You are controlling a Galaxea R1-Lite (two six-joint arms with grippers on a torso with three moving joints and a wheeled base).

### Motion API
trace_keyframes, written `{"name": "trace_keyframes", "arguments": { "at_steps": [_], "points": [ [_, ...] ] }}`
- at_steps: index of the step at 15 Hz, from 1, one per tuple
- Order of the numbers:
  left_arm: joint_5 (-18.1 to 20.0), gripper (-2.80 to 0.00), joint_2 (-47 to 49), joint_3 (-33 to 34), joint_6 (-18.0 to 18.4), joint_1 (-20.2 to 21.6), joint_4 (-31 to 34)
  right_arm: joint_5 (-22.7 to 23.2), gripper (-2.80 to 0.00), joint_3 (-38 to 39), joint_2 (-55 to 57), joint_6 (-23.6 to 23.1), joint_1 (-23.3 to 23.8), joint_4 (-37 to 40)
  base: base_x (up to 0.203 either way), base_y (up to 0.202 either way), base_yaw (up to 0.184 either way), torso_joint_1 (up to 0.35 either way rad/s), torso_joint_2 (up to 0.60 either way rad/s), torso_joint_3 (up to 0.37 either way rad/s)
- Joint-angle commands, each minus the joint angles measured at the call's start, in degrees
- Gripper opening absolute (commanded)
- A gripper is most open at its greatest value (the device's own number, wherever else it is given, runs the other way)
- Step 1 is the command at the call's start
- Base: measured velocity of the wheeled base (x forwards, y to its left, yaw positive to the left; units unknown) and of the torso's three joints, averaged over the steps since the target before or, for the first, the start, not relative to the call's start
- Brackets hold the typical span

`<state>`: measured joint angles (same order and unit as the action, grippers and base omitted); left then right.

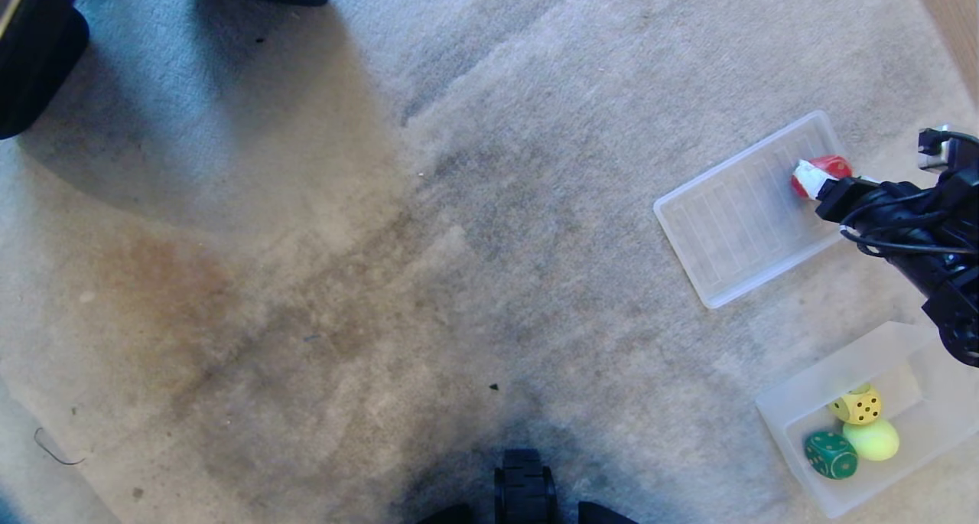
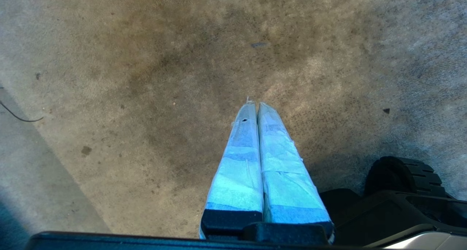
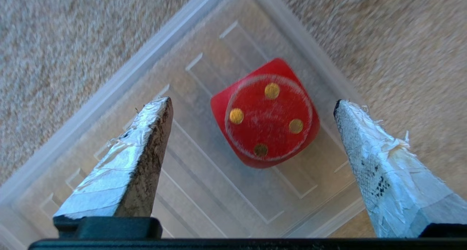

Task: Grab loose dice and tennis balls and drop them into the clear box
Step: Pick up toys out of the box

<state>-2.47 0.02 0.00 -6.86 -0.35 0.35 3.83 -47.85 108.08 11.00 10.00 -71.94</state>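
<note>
Right tool [image 3: 251,104] gapes above red die [image 3: 266,113], four pips visible only from the wrist.

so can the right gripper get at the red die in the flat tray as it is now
Probably yes: the right gripper hangs open right above the red die, fingers to either side. The die sits near a corner of the flat tray, whose low rim shouldn't block them.

Right gripper [image 3: 251,104] spread wide, left gripper [image 2: 254,106] closed
</note>
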Motion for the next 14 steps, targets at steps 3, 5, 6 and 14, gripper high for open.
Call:
{"name": "trace_keyframes", "arguments": {
  "at_steps": [3,5,6,14],
  "points": [
    [0.0,-2.80,0.0,0.0,-0.1,0.0,0.0,1.0,0.00,-0.3,2.7,3.4,-0.1,-0.6,0.000,0.000,0.000,0.000,0.00,0.000],
    [-0.1,-2.80,0.0,0.0,-0.1,0.0,0.0,1.1,0.00,-0.7,3.5,4.9,0.1,-2.0,0.000,0.000,0.000,0.000,0.00,0.000],
    [0.0,-2.80,0.0,0.0,-0.1,0.0,0.0,1.1,0.00,-1.2,4.0,4.9,0.3,-3.9,0.000,0.000,0.000,0.000,0.00,0.000],
    [0.0,-2.80,0.0,0.0,-0.1,0.0,0.0,3.1,-2.80,0.4,4.4,2.5,1.2,-5.4,0.000,0.000,0.000,0.000,0.00,0.000]
  ]
}}
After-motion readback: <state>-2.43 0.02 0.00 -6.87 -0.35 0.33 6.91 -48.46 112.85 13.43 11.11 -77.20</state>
